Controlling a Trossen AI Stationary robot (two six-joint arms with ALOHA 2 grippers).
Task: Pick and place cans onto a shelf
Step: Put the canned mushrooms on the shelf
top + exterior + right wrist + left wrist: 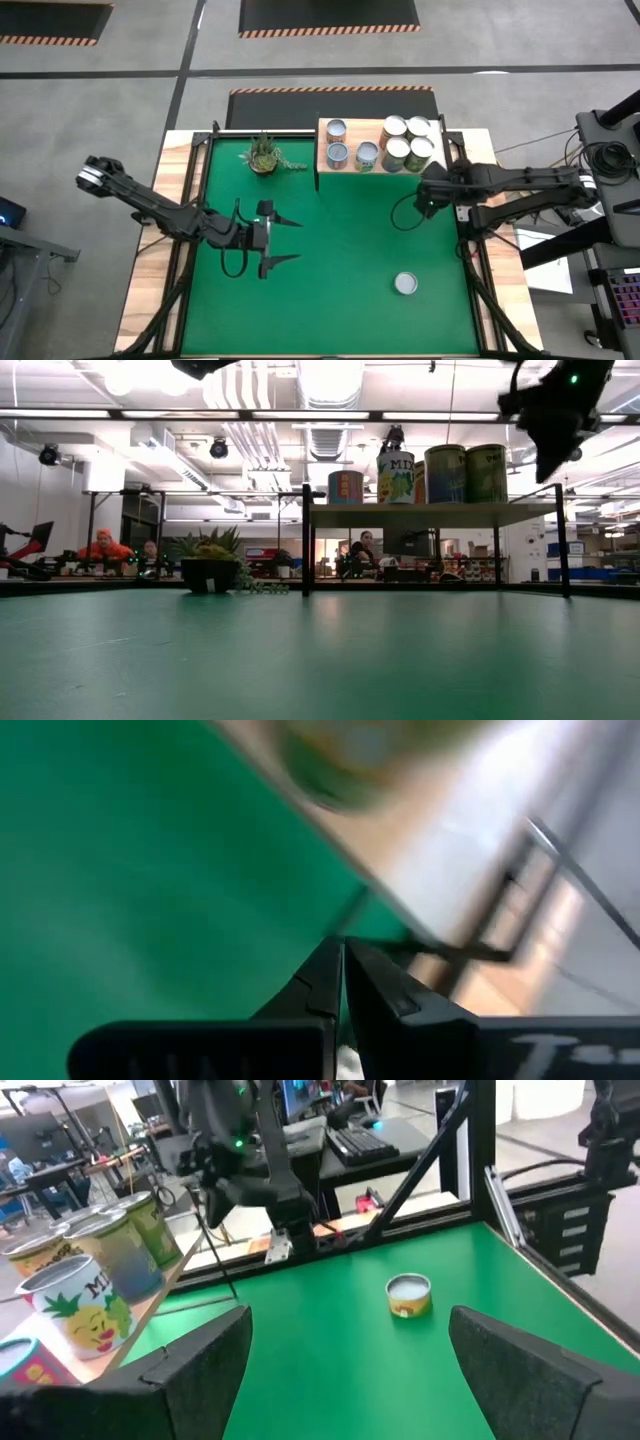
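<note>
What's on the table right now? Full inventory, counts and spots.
Small metal cans with shiny silver tops on the shelf: seven, tan, greenish and bright printed labels, in two clusters on the plank.
Lone small metal can on the mat: one, silver top, yellowish side, on the green surface towards the right front, apart from both grippers.
Light-wood plank shelf on thin black legs: one, at the table's far edge, right of centre.
Small potted plant: one, green leaves in a dark pot, on the mat left of the shelf.
Green table mat: one, wood-rimmed.
People beyond the table: a few, seated, seen in the low view.
Left gripper: open, empty, over the mat left of centre.
Right gripper: shut, empty, just in front of the shelf.
</note>
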